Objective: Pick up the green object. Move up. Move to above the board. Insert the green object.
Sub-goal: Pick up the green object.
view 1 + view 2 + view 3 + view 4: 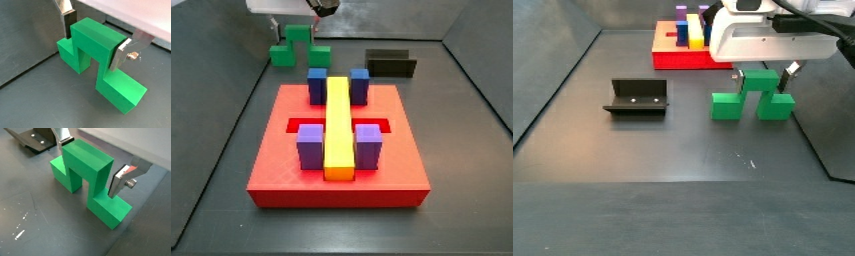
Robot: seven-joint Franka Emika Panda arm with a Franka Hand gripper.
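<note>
My gripper (95, 36) straddles the bright green bridge-shaped block's (99, 61) raised middle, jaws not yet touching; I should close squarely.

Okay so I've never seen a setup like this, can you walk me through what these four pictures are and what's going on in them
It is a robot arm working over a dark tabletop. Two pictures come from cameras on the arm's wrist, looking down past its gripper; the other two come from cameras fixed beside the table.

The gripper has two flat silver fingers. In both wrist views they stand on either side of the raised middle of a green object, a bridge-like piece whose two lower ends sit on the floor. The fingers are still open around it, not yet clamped.

In a side view, the red board lies apart from the green piece. It carries a long yellow bar with blue blocks and purple blocks beside it. The dark L-shaped fixture is part of the rig.
</note>
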